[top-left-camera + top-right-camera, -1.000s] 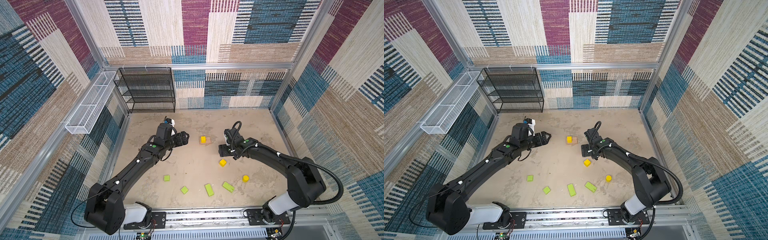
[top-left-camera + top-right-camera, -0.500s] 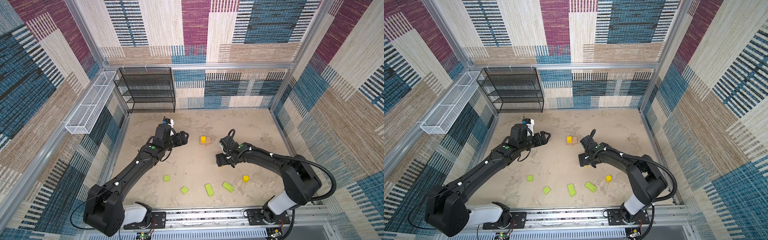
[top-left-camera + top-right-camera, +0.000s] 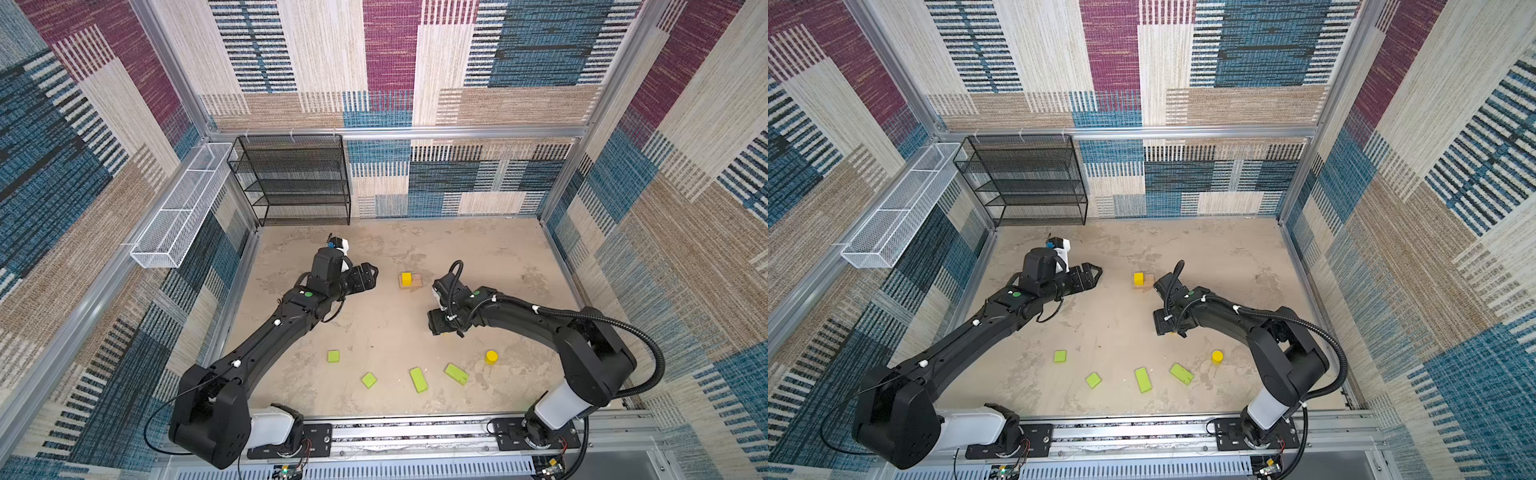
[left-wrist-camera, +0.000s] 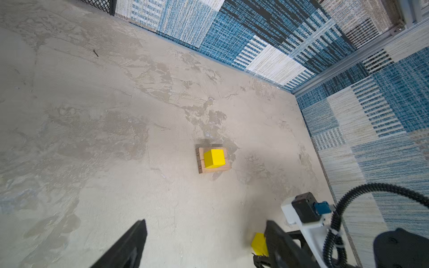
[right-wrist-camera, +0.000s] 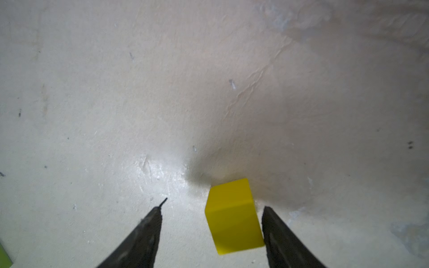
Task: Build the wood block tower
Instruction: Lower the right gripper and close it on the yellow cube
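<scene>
Standing between the parted jaws of the right gripper (image 5: 211, 208), the cube (image 5: 233, 217) is found just beside one jaw, not clamped.

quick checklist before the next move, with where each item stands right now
1. The loose yellow cube lies between the fingers of the right end effector: ok.
2. That cube is centred in the gap: not ok. It sits close to one finger, with a wide gap at the other.
3. The fingers are low enough on the cube: cannot tell.
4. The left end effector is open, empty and apart from the tan bars: ok.
5. Bare wood shows on the bars beside the stacked yellow cube for a second one: ok.
</scene>
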Controlling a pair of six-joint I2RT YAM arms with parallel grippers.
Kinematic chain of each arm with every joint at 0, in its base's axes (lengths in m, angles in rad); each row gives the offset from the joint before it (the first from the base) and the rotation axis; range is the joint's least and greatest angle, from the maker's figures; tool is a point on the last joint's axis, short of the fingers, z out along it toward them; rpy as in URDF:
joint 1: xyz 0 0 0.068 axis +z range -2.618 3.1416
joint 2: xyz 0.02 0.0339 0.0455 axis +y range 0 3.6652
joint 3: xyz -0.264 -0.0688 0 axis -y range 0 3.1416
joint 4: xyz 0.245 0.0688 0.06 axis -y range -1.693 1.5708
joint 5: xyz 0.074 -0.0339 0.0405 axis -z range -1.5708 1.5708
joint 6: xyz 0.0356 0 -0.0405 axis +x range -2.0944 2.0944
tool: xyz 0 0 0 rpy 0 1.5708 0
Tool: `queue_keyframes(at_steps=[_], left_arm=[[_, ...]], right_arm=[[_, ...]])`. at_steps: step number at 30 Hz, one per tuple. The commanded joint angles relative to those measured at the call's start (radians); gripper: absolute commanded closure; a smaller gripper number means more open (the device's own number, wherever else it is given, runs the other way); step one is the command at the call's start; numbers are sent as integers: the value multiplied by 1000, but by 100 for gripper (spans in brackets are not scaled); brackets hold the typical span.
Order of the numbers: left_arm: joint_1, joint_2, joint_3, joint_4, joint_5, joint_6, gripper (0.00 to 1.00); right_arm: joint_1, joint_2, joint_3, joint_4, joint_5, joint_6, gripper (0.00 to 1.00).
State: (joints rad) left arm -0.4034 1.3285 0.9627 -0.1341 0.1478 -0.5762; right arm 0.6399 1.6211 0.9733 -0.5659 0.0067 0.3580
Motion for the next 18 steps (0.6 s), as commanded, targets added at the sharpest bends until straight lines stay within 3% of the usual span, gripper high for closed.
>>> queue_keyframes(at_steps=[1, 18], left_arm=[[3, 0, -2, 30, 18, -8, 15], [5, 6, -4, 34, 27, -16, 15]], right_arm=[[13, 6, -2, 6, -7, 23, 34], [61, 42, 30, -58, 91, 51, 47]])
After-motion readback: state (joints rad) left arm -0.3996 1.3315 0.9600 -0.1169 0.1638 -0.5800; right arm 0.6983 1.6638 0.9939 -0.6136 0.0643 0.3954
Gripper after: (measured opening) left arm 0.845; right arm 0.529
